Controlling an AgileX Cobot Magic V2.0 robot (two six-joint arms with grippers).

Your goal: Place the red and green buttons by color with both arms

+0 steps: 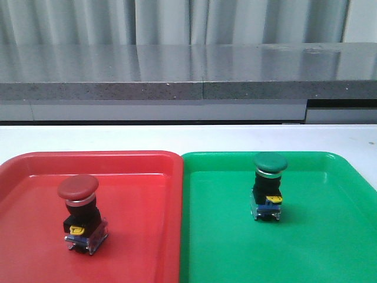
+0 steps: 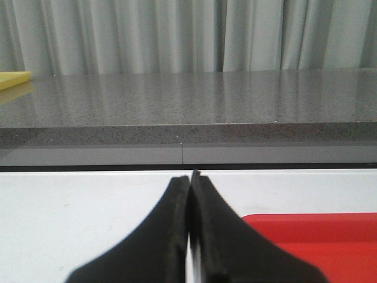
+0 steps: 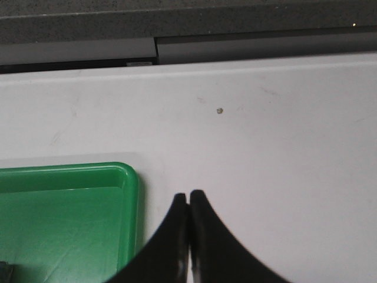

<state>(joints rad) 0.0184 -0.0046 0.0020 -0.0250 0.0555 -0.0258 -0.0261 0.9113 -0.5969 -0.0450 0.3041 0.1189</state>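
Front view — red button (image 1: 78,206), green button (image 1: 269,186) in trays, both grippers closed, empty, apart.

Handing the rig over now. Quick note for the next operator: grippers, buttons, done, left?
Left gripper: shut, empty, over the white table beside the red tray.
Right gripper: shut, empty, over the table just outside the green tray corner.
Red button: upright inside the red tray.
Green button: upright inside the green tray.
Done: both buttons sit in trays matching their colors, nothing held.
Left: sorting looks finished; neither arm shows in the front view, so only parking them may remain.
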